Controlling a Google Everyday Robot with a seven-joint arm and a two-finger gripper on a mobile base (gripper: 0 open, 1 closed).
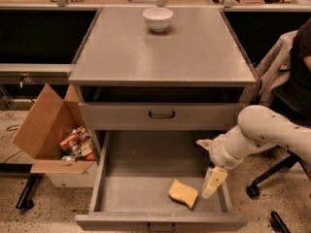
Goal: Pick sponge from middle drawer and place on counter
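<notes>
Your pincer (204, 169) hung with fingers spread, just right of the pale yellow wavy foam sponge (183, 193), which lay front-right in the wide grey metal middle drawer (141, 178). It's probably light and squashy: pinch across its narrow middle.

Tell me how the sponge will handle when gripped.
The sponge looks like soft foam, so it probably squashes and weighs little. Lying flat in the drawer, it shouldn't roll. The gripper hovers just beside it.

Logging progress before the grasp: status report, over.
Gripper open, low inside middle drawer, right side. Sponge on drawer floor, just left of gripper, not held. Nothing between them. White bowl at counter's far edge.
</notes>
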